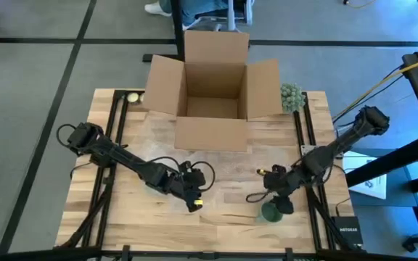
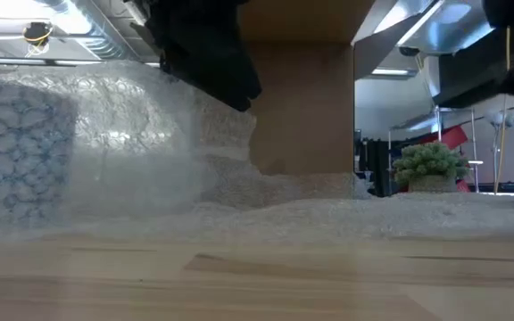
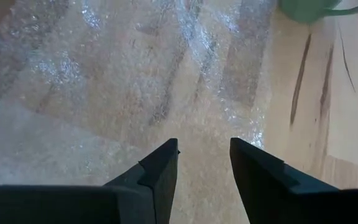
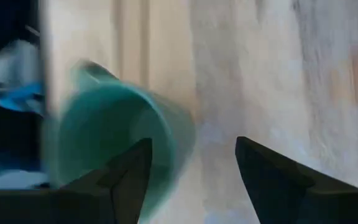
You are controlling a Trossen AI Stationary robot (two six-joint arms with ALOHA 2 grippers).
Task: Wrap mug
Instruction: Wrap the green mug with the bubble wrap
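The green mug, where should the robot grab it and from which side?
Probably by the rim wall. The green ceramic mug seems to be standing near the table's front edge, its open mouth facing the right end effector, whose open fingers hang just above. Come straight down, one finger inside and one outside, away from the handle.

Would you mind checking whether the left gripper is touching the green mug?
Apart. In the high view the left gripper sits over the bubble wrap, with bare table between it and the green mug.
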